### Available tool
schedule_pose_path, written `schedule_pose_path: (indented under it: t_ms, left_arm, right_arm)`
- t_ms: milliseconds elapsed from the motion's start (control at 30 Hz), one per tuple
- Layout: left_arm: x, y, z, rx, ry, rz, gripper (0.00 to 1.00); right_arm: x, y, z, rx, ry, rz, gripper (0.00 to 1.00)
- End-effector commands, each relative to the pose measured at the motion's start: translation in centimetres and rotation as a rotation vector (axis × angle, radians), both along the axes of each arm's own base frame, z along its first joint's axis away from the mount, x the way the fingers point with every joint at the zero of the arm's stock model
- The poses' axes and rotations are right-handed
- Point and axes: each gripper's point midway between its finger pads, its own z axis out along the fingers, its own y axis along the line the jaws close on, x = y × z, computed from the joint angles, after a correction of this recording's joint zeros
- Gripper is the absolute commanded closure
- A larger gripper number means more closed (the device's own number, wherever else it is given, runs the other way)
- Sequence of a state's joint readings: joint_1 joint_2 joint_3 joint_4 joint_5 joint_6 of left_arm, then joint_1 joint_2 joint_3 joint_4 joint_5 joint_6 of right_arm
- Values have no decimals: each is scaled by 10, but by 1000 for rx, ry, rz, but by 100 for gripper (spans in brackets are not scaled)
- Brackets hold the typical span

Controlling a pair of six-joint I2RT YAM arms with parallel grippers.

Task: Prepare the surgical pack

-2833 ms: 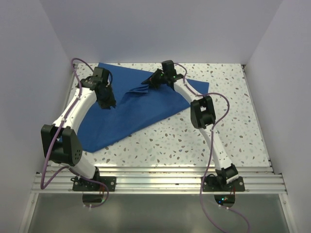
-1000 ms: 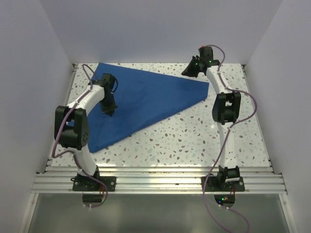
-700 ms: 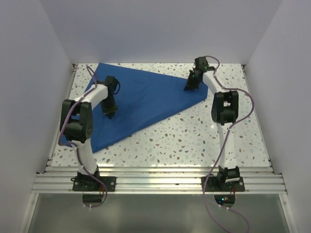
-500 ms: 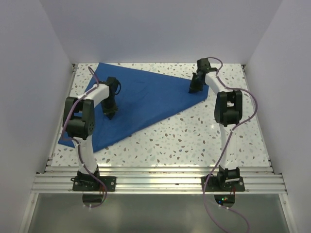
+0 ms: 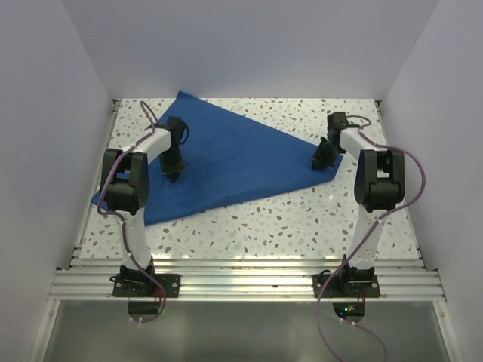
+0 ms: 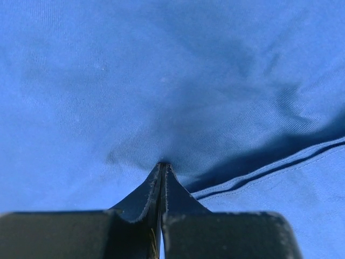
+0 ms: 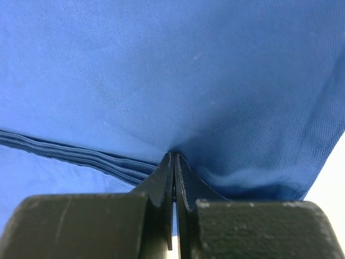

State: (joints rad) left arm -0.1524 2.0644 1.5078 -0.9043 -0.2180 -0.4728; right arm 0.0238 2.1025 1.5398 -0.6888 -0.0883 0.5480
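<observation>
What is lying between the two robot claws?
Only the blue cloth, which the left gripper and right gripper both pinch; the overhead view shows nothing on it.

Looks like a robotics lab cell: a speckled tabletop boxed in by plain pale walls, an aluminium rail along the near edge, left arm and right arm bolted on, purple cables trailing below.
</observation>
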Motion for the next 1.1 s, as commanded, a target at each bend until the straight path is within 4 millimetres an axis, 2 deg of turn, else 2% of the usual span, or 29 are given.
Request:
schedule_pose_path:
  t_ms: [0, 33, 100, 233, 300, 367, 433, 467, 500, 567, 600, 667, 733, 800, 900, 933, 967, 1000, 1033, 1067]
  left_arm:
    - [13, -4, -19, -47, -21, -51, 97]
    - [13, -8, -18, -66, -23, -60, 96]
    - [8, -11, -15, -88, -32, -72, 92]
    - [-12, -17, -10, -145, -19, -76, 90]
    - [-22, -17, -4, -152, -35, -64, 90]
    - [-24, -17, 4, -154, -65, -58, 87]
    - [-26, -17, 16, -160, -98, -55, 85]
    - [-22, -18, 26, -162, -126, -53, 85]
    - [-20, -18, 31, -164, -142, -54, 85]
    - [-8, -18, 50, -165, -212, -75, 79]
    - [2, -20, 58, -173, -259, -92, 77]
    - [24, -32, 76, -223, -336, -156, 73]
    - [45, -61, 90, -353, -407, -246, 70]
    - [73, -80, 100, -419, -490, -319, 68]
    - [101, -104, 100, -442, -553, -405, 66]
    - [105, -117, 99, -461, -559, -433, 66]
    - [114, -124, 89, -468, -559, -444, 65]
    - [129, -140, 93, -484, -615, -491, 64]
    - [126, -147, 94, -502, -611, -508, 63]
    - [135, -155, 92, -512, -623, -546, 62]
  right_arm:
    - [-93, -32, -41, -126, 310, -13, 100]
    - [-101, -39, -34, -117, 304, -33, 100]
    - [-111, -37, -28, -106, 300, -18, 100]
    - [-112, -32, -1, -79, 247, 23, 100]
    - [-100, -23, 10, -40, 175, 65, 100]
    - [-85, -9, 31, 22, 82, 107, 100]
    - [-61, 2, 51, 66, -16, 146, 91]
    - [-55, 20, 58, 107, -42, 192, 87]
    - [-41, 28, 72, 120, -96, 213, 80]
    - [-30, 49, 78, 148, -123, 272, 74]
    - [-19, 56, 88, 153, -156, 288, 68]
    - [-16, 67, 83, 168, -131, 313, 61]
    - [-7, 72, 88, 184, -141, 308, 54]
    - [0, 76, 91, 202, -152, 310, 45]
    - [4, 83, 96, 231, -158, 327, 41]
    - [3, 86, 95, 243, -152, 335, 40]
    - [2, 89, 96, 253, -153, 345, 40]
    - [0, 92, 92, 265, -148, 358, 39]
    - [-1, 91, 90, 265, -142, 355, 39]
    - [-3, 91, 87, 269, -133, 355, 39]
